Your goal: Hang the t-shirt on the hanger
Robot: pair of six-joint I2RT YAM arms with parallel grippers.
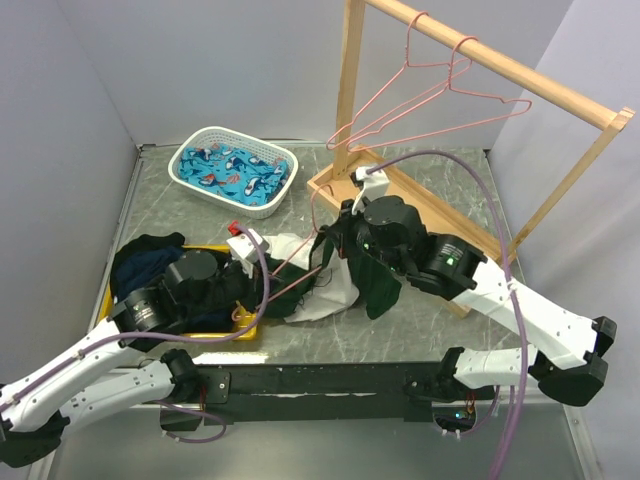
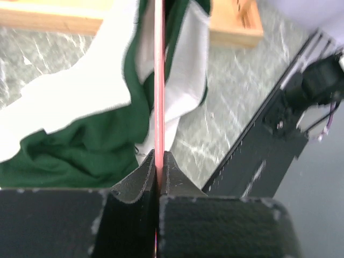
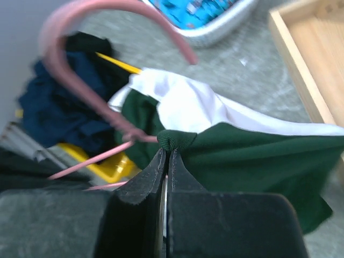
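Note:
The t-shirt (image 1: 335, 290), white with dark green sleeves, hangs bunched over the table centre. My right gripper (image 1: 328, 240) is shut on a fold of its green fabric (image 3: 177, 141), holding it up off the table. My left gripper (image 1: 272, 285) is shut on the thin wire of a pink hanger (image 2: 159, 80), which runs straight out from the fingertips into the shirt (image 2: 70, 102). The hanger's hooked top (image 3: 59, 32) curves up at the left of the right wrist view, close beside the gripped fabric. How far the wire reaches inside the shirt is hidden.
A yellow tray (image 1: 228, 333) with a dark navy garment (image 1: 145, 262) sits under my left arm. A white basket (image 1: 283, 192) of blue fish-patterned cloth stands behind. The wooden rail frame (image 1: 500, 65) with two more pink hangers (image 1: 440, 95) stands at back right on its wooden base (image 1: 425, 205).

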